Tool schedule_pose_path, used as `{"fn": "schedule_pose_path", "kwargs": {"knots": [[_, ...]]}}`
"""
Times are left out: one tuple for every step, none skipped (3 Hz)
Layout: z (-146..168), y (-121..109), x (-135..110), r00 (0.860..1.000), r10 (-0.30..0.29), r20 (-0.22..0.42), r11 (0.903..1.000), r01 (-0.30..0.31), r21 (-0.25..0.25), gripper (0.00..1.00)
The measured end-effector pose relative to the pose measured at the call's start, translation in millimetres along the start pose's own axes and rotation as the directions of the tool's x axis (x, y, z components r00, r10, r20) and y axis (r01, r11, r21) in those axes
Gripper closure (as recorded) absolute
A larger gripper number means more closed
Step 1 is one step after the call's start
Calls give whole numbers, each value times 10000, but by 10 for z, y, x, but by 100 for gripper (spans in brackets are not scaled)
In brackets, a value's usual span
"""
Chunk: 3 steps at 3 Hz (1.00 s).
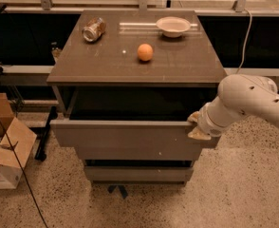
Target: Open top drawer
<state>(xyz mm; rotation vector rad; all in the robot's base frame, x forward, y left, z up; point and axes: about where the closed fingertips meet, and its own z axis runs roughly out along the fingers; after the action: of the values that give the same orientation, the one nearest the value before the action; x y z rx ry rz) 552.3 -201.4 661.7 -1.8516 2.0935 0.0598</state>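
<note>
Speckled stone floor (244, 194) fills the camera view, seen from above, with a dark wall and a pale ledge running behind. A grey-brown drawer cabinet stands mid-frame.

Tabletop (106, 65), flat and brown, carries three things:
- a dented metal can (93, 30) lying on its side at the back left
- an orange (145, 52) near the middle, apart from the rest
- a shallow white bowl (173, 26) at the back right, upright

Top drawer (130, 139): the plain, handleless front stands forward of the cabinet body. A dark gap shows between the front and the tabletop's edge, so it is partly out. Its inside is in shadow and the contents cannot be made out.

Lower drawer front (139, 174): narrower, it sits below and further back.

White robot arm (246, 101): it comes in from the right edge of the frame.

Claw (195, 127): it is pressed against the upper right corner of the top drawer's front panel, touching it. It is clamped on the panel edge, though the wrist covers most of it.

Left of the cabinet, an open cardboard box (6, 151) sits on the floor. A thin black cable (16, 165) trails across it.
</note>
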Motion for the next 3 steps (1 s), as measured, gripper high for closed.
{"fn": "schedule_pose_path", "kwargs": {"knots": [[-26, -5, -8, 10000, 0, 0, 10000, 0, 0, 100], [-44, -9, -13, 10000, 0, 0, 10000, 0, 0, 81], [-51, -10, -15, 10000, -1, 0, 10000, 1, -1, 58]]}}
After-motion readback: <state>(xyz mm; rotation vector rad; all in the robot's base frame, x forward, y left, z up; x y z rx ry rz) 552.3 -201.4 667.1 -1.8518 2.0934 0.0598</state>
